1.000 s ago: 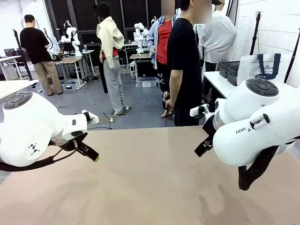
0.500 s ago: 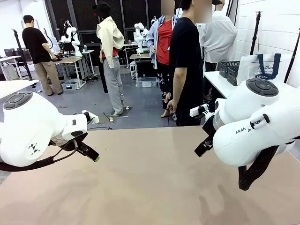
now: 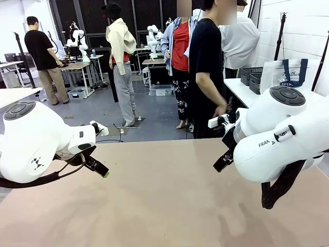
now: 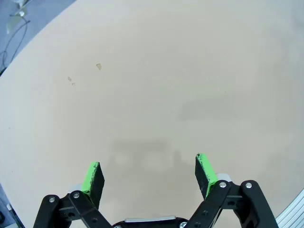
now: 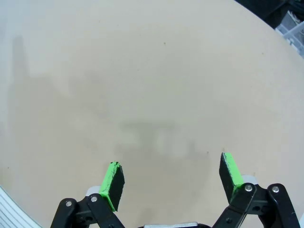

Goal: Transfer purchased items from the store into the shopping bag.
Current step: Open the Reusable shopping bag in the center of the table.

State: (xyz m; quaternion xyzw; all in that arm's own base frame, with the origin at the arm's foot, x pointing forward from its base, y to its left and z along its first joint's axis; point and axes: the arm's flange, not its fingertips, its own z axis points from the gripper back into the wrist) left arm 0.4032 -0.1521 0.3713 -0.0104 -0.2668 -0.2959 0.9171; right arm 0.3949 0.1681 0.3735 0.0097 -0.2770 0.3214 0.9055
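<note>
While arms stay put, left claw (image 4: 147, 160) wide, right claw (image 5: 171, 159) wide, person (image 3: 205, 56) in blk shifted right.

Open tabletop (image 3: 164, 195) between left arm (image 3: 36, 144) and right arm (image 3: 288, 139); person (image 3: 205, 67) beyond far edge.

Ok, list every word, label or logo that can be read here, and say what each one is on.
"FRAN": black letters on the right arm; the rest of the word is hidden.
Dark script and a line of capitals on the shopping bag: too small and blurred to read.
Small black logo mark on the left arm: a symbol, no letters.
Table: no print on it.
</note>
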